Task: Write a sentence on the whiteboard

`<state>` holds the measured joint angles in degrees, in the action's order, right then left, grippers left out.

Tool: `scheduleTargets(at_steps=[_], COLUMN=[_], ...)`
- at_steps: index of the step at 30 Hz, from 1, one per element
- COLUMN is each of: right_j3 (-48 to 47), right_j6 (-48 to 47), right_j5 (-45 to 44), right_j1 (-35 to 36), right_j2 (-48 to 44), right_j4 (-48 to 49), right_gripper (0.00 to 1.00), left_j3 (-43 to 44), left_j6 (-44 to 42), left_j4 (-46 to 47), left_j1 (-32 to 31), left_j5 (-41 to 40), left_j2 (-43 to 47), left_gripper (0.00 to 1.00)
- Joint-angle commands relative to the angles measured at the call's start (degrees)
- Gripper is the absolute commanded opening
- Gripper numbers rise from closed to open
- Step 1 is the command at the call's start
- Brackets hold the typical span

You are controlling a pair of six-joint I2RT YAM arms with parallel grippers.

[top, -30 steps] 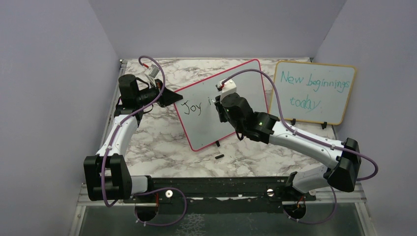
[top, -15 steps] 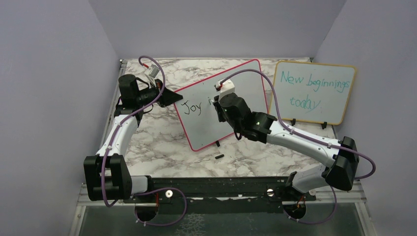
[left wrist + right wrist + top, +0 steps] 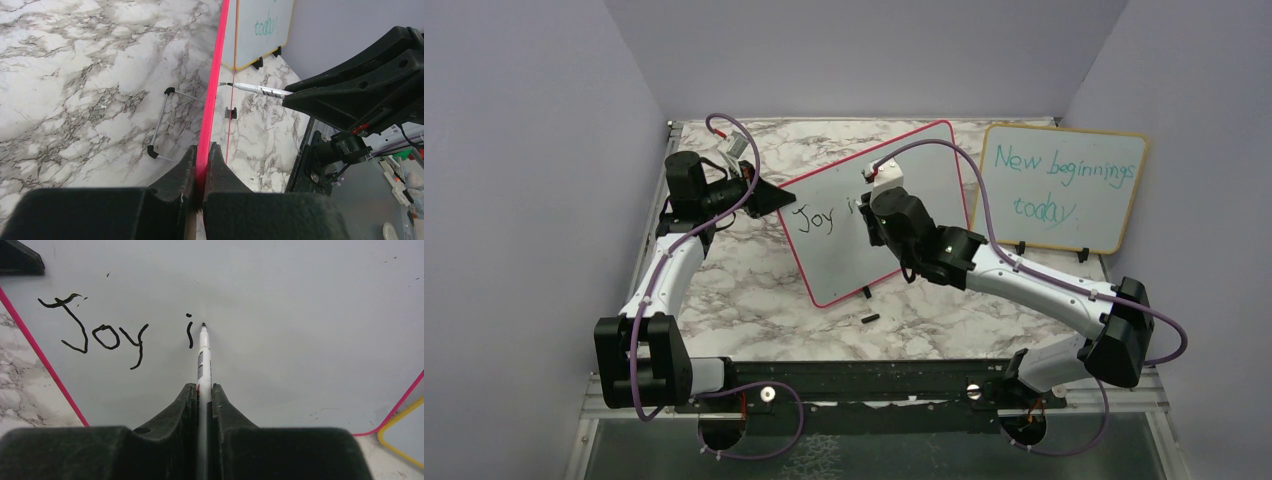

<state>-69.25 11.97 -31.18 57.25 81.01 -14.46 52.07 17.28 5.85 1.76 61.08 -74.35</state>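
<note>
The whiteboard (image 3: 834,255) with a red-pink frame stands tilted mid-table; its face fills the right wrist view (image 3: 300,315). Black handwriting (image 3: 107,335) on it reads "Joy i"; it also shows in the top view (image 3: 811,218). My left gripper (image 3: 769,197) is shut on the board's left edge; the left wrist view shows the red frame (image 3: 212,110) between the jaws. My right gripper (image 3: 204,390) is shut on a white marker (image 3: 204,352), its black tip at the board just right of the "i". The marker also shows in the left wrist view (image 3: 255,89).
A yellow-framed board (image 3: 1064,187) with teal writing "New beginnings today" stands at the back right on black feet. A small black cap-like piece (image 3: 870,319) lies on the marble table in front of the whiteboard. A wire stand (image 3: 162,120) props the board from behind.
The right gripper with the marker has hardly moved. The left arm has not moved.
</note>
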Motion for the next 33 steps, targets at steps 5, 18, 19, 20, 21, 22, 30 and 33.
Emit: scheduleTargets(at_steps=[5,18,19,20,21,22,30,33], right_j3=[-0.2,-0.9,-0.9,-0.8,-0.8,-0.7,-0.1,0.1], right_j6=[0.0,0.4,0.5,0.7,0.9,1.1,2.2,2.7], right_j5=[-1.0,-0.7,-0.7,-0.7,-0.6,-0.6,0.8,1.6], right_j1=[-0.4,-0.4,-0.4,-0.4,-0.5,-0.4,-0.4,-0.4], right_j2=[0.8,1.8,1.7,1.7,1.6,1.5,1.2,1.2], right_j4=[2.0,-0.5,-0.9,-1.3,-1.8,-2.3,-5.3,-5.7], right_gripper=[0.0,0.0,0.0,0.0,0.0,0.0,0.01,0.0], left_j3=[-0.9,-0.9,-0.9,-0.9,-0.9,-0.9,-0.9,-0.9], left_j6=[-6.1,-6.1,-6.1,-6.1,-6.1,-6.1,-6.1,-6.1], left_j4=[-4.9,-4.9,-4.9,-4.9,-4.9,-4.9,-4.9,-4.9], left_j1=[-0.6,-0.6,-0.6,-0.5,-0.6,-0.6,-0.6,-0.5], left_j5=[-6.8,-6.9,-6.9,-6.9,-6.9,-6.9,-6.9,-6.9], left_j2=[-1.8,-1.7,-1.7,-1.7,-1.7,-1.7,-1.7,-1.6], left_gripper=[0.0,0.0,0.0,0.0,0.0,0.0,0.0,0.0])
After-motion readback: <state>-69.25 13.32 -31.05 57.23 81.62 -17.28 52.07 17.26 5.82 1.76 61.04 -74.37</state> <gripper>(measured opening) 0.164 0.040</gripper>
